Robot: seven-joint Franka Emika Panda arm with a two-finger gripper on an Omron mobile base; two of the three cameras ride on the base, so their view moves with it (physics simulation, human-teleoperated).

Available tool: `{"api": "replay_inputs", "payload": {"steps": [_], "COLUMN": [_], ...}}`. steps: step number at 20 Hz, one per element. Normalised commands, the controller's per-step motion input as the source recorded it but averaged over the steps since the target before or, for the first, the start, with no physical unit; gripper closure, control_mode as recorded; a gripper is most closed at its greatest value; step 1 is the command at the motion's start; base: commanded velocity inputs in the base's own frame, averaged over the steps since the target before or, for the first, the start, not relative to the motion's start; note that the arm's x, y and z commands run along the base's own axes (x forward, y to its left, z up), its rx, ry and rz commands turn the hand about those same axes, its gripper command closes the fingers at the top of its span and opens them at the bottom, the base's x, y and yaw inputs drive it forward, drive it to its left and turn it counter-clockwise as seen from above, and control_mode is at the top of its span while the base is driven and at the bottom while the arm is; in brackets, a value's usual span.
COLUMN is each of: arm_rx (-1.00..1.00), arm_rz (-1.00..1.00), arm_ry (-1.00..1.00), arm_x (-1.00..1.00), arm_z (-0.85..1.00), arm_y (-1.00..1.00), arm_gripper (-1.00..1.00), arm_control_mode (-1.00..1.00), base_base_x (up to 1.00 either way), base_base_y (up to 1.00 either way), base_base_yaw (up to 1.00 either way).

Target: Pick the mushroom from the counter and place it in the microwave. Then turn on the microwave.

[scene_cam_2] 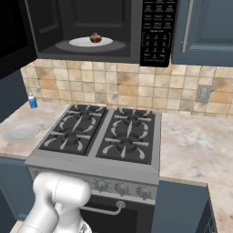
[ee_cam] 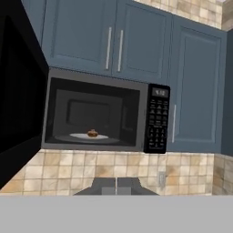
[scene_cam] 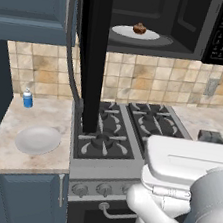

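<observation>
Starting at the far left of the left base view, we see a small blue bottle (scene_cam: 28,98) with a white cap standing near the wall on the counter (scene_cam: 6,153), and nearer the counter's front edge a white plate (scene_cam: 38,139) with nothing on it (the same bottle (scene_cam_2: 32,101) and plate (scene_cam_2: 20,133) sit at the left edge of the right base view). Next to them comes the black gas stove (scene_cam: 116,129), its four burners bare. Above the stove we find the microwave (scene_cam: 197,25), its door (scene_cam: 94,55) swung wide open to the left and hanging edge-on in front of the left burners. Inside the cavity a white plate (scene_cam: 135,33) rests on the turntable, and the mushroom (scene_cam: 139,29) sits on that plate, roughly at its middle. The right base view shows the same mushroom (scene_cam_2: 95,37) in the open microwave (scene_cam_2: 157,32), with the keypad to its right. In the hand view we face the microwave (ee_cam: 154,118) from a distance, the mushroom (ee_cam: 92,133) visible within, and the gripper (ee_cam: 116,185) at the bottom has its two fingertips pressed together, holding nothing. Blue wall cabinets (ee_cam: 118,41) hang above and to the right.
</observation>
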Motion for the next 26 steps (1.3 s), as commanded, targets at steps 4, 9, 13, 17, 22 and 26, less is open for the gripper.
{"api": "replay_inputs", "payload": {"steps": [4,9,13,17,22,26], "arm_rx": [0.00,0.00,0.00,0.00,0.00,0.00], "arm_rz": [-0.01,-0.01,-0.01,-0.01,-0.01,-0.01], "arm_ry": [0.00,0.00,0.00,0.00,0.00,0.00], "arm_x": [-0.02,-0.03,-0.03,0.00,0.00,0.00], "arm_z": [0.00,0.00,0.00,0.00,0.00,0.00], "arm_y": [0.19,0.19,0.18,0.19,0.20,0.20], "arm_gripper": [1.00,1.00,1.00,1.00,1.00,1.00], "arm_control_mode": [-1.00,-1.00,-1.00,-1.00,-1.00,-1.00], "base_base_x": [0.00,0.00,0.00,0.00,0.00,0.00], "base_base_y": [0.00,0.00,0.00,0.00,0.00,0.00], "base_base_yaw": [0.00,0.00,0.00,0.00,0.00,0.00]}}
